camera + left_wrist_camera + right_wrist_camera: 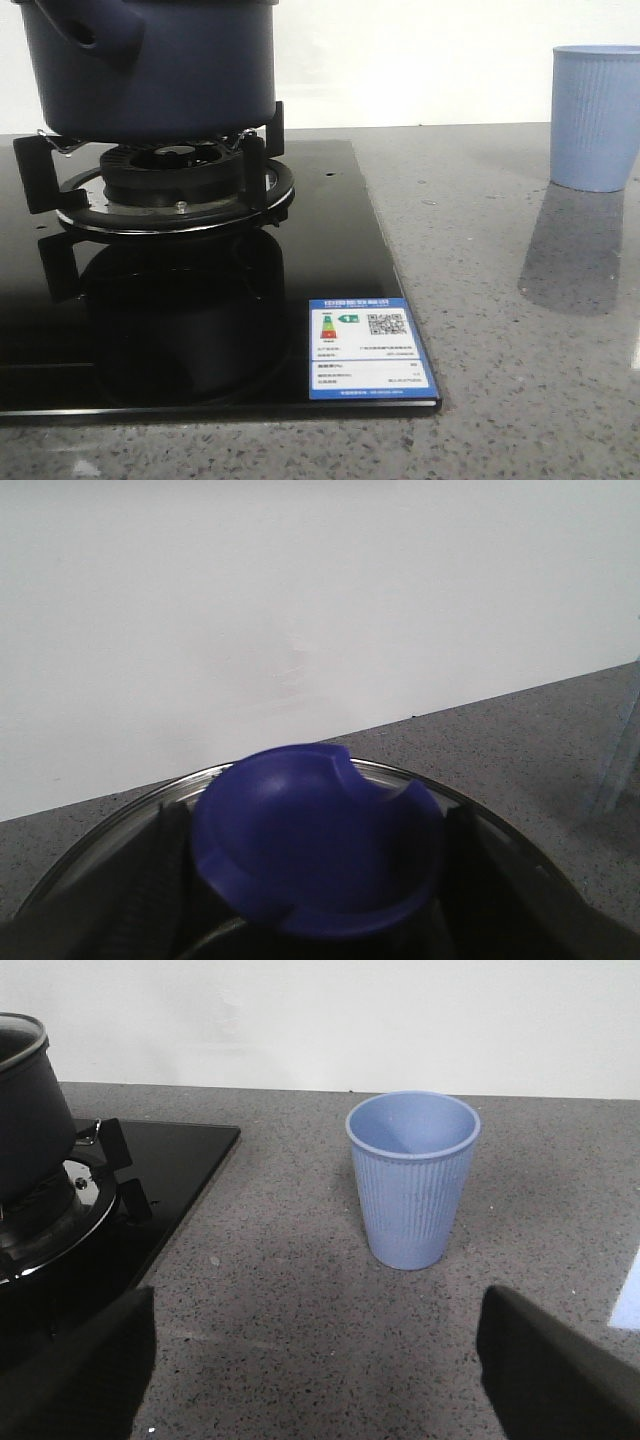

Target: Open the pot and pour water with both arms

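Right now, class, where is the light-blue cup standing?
In the front view the cup stands upright on the grey counter at the far right, well apart from the stove and the pot on its burner at the left.

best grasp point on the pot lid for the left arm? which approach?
Grip the blue knob at the centre of the glass lid, coming straight down from above. It stands raised above the flat lid, and the left wrist view shows it between the left gripper fingers already. The lid's rim offers no comparable raised part to pinch. Jaw state is unclear.
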Robot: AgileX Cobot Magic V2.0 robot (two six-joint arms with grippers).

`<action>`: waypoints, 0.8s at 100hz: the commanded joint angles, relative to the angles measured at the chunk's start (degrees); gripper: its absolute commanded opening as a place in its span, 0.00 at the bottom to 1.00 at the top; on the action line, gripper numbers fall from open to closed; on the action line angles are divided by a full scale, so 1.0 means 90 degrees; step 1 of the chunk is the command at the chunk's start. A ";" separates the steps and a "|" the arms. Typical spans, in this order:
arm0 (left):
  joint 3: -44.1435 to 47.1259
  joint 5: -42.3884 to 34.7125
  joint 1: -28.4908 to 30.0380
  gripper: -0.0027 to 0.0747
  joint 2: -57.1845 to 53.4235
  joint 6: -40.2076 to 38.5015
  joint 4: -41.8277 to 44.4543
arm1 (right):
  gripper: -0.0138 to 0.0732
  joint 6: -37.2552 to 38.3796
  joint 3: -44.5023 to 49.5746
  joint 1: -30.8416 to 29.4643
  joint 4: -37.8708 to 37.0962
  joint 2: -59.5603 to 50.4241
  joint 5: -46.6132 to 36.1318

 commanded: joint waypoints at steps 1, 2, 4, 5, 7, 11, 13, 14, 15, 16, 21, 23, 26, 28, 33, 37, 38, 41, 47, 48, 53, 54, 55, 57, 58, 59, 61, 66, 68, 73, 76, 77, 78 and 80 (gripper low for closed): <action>-0.0219 -0.0626 0.0055 0.51 -0.0429 -0.0022 -0.0021 | 0.81 -0.0068 -0.0232 0.0007 -0.0060 0.0139 -0.0511; -0.0219 -0.0626 0.0071 0.51 -0.0463 -0.0022 -0.0021 | 0.81 -0.0068 -0.0232 0.0007 -0.0072 0.0145 -0.0511; -0.0219 -0.0626 0.0098 0.51 -0.0513 -0.0022 -0.0021 | 0.81 -0.0068 -0.0232 0.0007 -0.0093 0.0161 -0.0522; -0.0219 -0.0626 0.0107 0.51 -0.0528 -0.0022 -0.0021 | 0.81 -0.0068 -0.0232 0.0007 -0.0105 0.0162 -0.0536; -0.0219 -0.0626 0.0140 0.51 -0.0581 -0.0022 -0.0021 | 0.81 -0.0068 -0.0232 0.0007 -0.0122 0.0198 -0.0550; -0.0219 -0.0626 0.0223 0.51 -0.0687 -0.0022 -0.0025 | 0.81 -0.0068 -0.0232 0.0007 -0.0122 0.0268 -0.0596; -0.0219 -0.0626 0.0255 0.51 -0.0742 -0.0022 -0.0025 | 0.81 -0.0068 -0.0232 0.0007 -0.0122 0.0311 -0.0628; -0.0219 -0.0626 0.0288 0.51 -0.0761 -0.0022 -0.0025 | 0.81 -0.0068 -0.0232 0.0007 -0.0122 0.0327 -0.0630; -0.0219 -0.0626 0.0304 0.51 -0.0779 -0.0022 -0.0025 | 0.81 -0.0068 -0.0232 0.0007 -0.0136 0.0359 -0.0639; -0.0219 -0.0626 0.0339 0.51 -0.0814 -0.0022 -0.0025 | 0.81 -0.0068 -0.0232 0.0007 -0.0135 0.0379 -0.0658; -0.0219 -0.0614 0.0457 0.51 -0.0943 -0.0022 -0.0025 | 0.81 -0.0068 -0.0232 0.0007 -0.0135 0.0521 -0.0676; -0.0219 -0.0599 0.0509 0.51 -0.1001 -0.0022 -0.0025 | 0.81 -0.0068 -0.0232 0.0007 -0.0135 0.0588 -0.0706; -0.0219 -0.0586 0.0579 0.51 -0.1075 -0.0022 -0.0025 | 0.81 -0.0068 -0.0232 0.0007 -0.0135 0.0678 -0.0751; -0.0219 -0.0586 0.0631 0.51 -0.1132 -0.0022 -0.0025 | 0.81 -0.0068 -0.0232 0.0007 -0.0135 0.0751 -0.0785; -0.0219 -0.0570 0.0744 0.51 -0.1261 -0.0022 -0.0025 | 0.81 -0.0068 -0.0232 0.0007 -0.0135 0.0928 -0.0947; -0.0219 -0.0557 0.0843 0.51 -0.1363 -0.0022 -0.0025 | 0.81 -0.0068 -0.0232 0.0007 -0.0135 0.1088 -0.1136; -0.0219 -0.0557 0.0860 0.51 -0.1380 -0.0022 -0.0025 | 0.81 -0.0068 -0.0232 0.0007 -0.0135 0.1141 -0.1169; -0.0219 -0.0542 0.0925 0.51 -0.1454 -0.0022 -0.0025 | 0.81 -0.0068 -0.0232 0.0007 -0.0135 0.1256 -0.1341; -0.0219 -0.0486 0.1066 0.51 -0.1564 -0.0022 -0.0025 | 0.81 -0.0068 -0.0232 0.0007 -0.0135 0.1513 -0.1601; -0.0219 -0.0471 0.1081 0.51 -0.1588 -0.0022 -0.0025 | 0.81 -0.0068 -0.0232 0.0007 -0.0135 0.1580 -0.1669; -0.0219 -0.0438 0.1198 0.51 -0.1656 -0.0022 -0.0025 | 0.81 -0.0068 -0.0232 0.0007 -0.0135 0.1830 -0.1878; -0.0219 -0.0435 0.1212 0.51 -0.1673 -0.0022 -0.0025 | 0.81 -0.0068 -0.0232 0.0007 -0.0135 0.1868 -0.1909; -0.0219 -0.0438 0.1227 0.51 -0.1693 -0.0022 -0.0025 | 0.81 -0.0068 -0.0232 0.0007 -0.0135 0.1946 -0.1967; -0.0219 -0.0438 0.1261 0.51 -0.1710 -0.0022 -0.0025 | 0.81 -0.0068 -0.0232 0.0007 -0.0135 0.2068 -0.2026; -0.0219 -0.0438 0.1285 0.51 -0.1727 -0.0022 -0.0025 | 0.81 -0.0068 -0.0232 0.0007 -0.0135 0.2110 -0.2080; -0.0219 -0.0438 0.1298 0.51 -0.1723 -0.0022 -0.0025 | 0.81 -0.0068 -0.0232 0.0007 -0.0135 0.2196 -0.2107; -0.0219 -0.0438 0.1323 0.51 -0.1760 -0.0022 -0.0025 | 0.81 -0.0068 -0.0232 0.0007 -0.0135 0.2282 -0.2196; -0.0219 -0.0438 0.1399 0.51 -0.1788 -0.0022 -0.0025 | 0.81 -0.0068 -0.0232 0.0007 -0.0135 0.2624 -0.2438; -0.0219 -0.0438 0.1428 0.51 -0.1805 -0.0022 -0.0025 | 0.81 -0.0068 -0.0232 0.0007 -0.0135 0.2708 -0.2559; -0.0219 -0.0428 0.1486 0.51 -0.1817 -0.0022 -0.0025 | 0.81 -0.0068 -0.0232 0.0040 -0.0135 0.3062 -0.2815; -0.0219 -0.0428 0.1500 0.51 -0.1835 -0.0022 -0.0025 | 0.81 -0.0068 -0.0232 0.0077 -0.0135 0.3241 -0.2986; -0.0219 -0.0428 0.1510 0.51 -0.1835 -0.0022 -0.0025 | 0.81 -0.0068 -0.0232 0.0075 -0.0135 0.3284 -0.2986; -0.0219 -0.0428 0.1524 0.51 -0.1835 -0.0022 -0.0025 | 0.81 -0.0068 -0.0232 0.0109 -0.0135 0.3371 -0.3045; -0.0219 -0.0428 0.1527 0.51 -0.1835 -0.0022 -0.0025 | 0.81 -0.0068 -0.0232 0.0150 -0.0135 0.3456 -0.3137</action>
